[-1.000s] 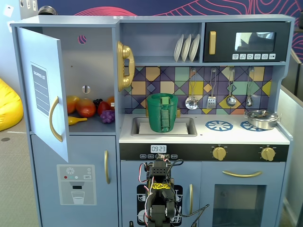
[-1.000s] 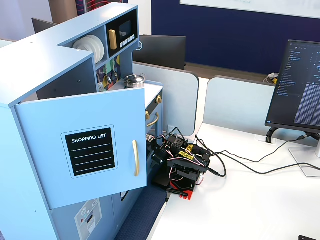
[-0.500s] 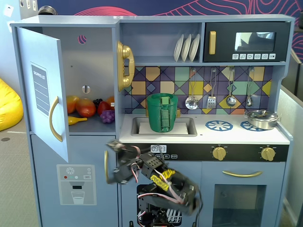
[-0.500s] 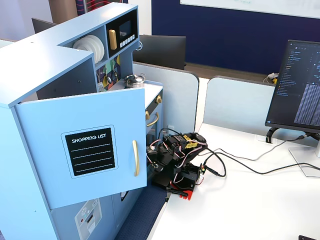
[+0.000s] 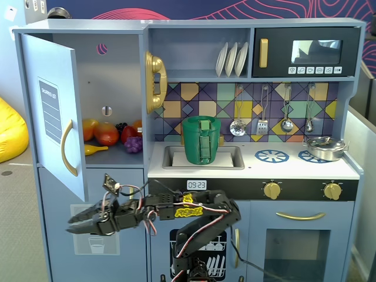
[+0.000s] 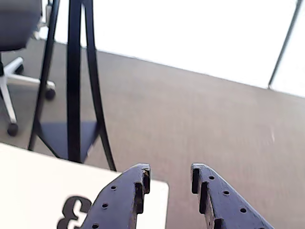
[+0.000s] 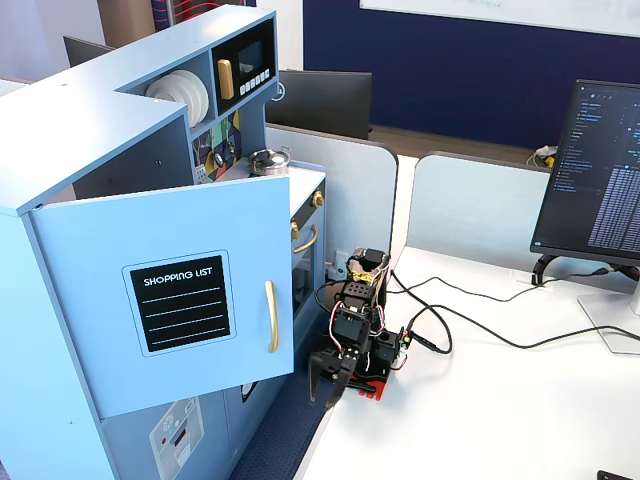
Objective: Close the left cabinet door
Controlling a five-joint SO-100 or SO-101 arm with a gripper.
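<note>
The left cabinet door [image 5: 50, 111] is light blue and stands swung wide open, with its curved gold handle [image 5: 69, 148] facing out. In a fixed view its black SHOPPING LIST panel [image 7: 180, 302] and handle [image 7: 270, 316] face the camera. My gripper [image 5: 69, 226] is open and empty. It points left, below the door's lower edge and in front of the lower door with the dispenser graphic [image 5: 94, 241]. It touches nothing. From the side, the gripper [image 7: 325, 385] hangs low, right of the door. The wrist view shows the gripper [image 6: 170, 171] with its two dark fingers apart and only the white table's corner and floor between them.
The open cabinet holds toy fruit [image 5: 108, 134]. A green basket [image 5: 201, 140] sits in the sink. A gold phone [image 5: 154, 81] hangs by the cabinet opening. The white table [image 6: 33, 191] bears a "3" mark. An office chair [image 6: 14, 43] and black stand [image 6: 74, 81] are on the floor.
</note>
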